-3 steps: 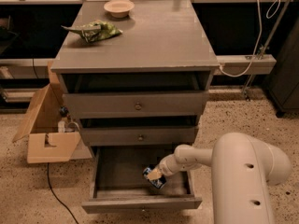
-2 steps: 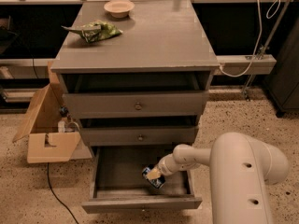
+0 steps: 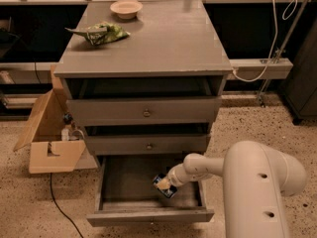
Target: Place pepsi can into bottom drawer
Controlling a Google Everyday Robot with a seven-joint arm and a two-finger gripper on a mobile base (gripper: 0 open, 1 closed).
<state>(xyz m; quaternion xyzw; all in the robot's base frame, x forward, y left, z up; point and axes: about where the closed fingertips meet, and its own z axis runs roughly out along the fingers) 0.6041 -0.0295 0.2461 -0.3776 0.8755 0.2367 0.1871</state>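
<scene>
The grey cabinet's bottom drawer (image 3: pixel 115 198) is pulled out and open. The dark-blue pepsi can (image 3: pixel 164 186) sits tilted inside it, right of the middle, low over or on the drawer floor. My gripper (image 3: pixel 167 184) reaches into the drawer from the right on a white arm and is at the can, around it. Whether the can rests on the floor I cannot tell.
The two upper drawers (image 3: pixel 146 113) with round knobs are shut. A beige bowl (image 3: pixel 126 8) and a green snack bag (image 3: pixel 100 33) lie on the cabinet top. An open cardboard box (image 3: pixel 49 142) stands on the floor at the left. My white arm body (image 3: pixel 257 192) fills the lower right.
Almost nothing has moved; the gripper stays at the can in the drawer, perhaps a touch lower.
</scene>
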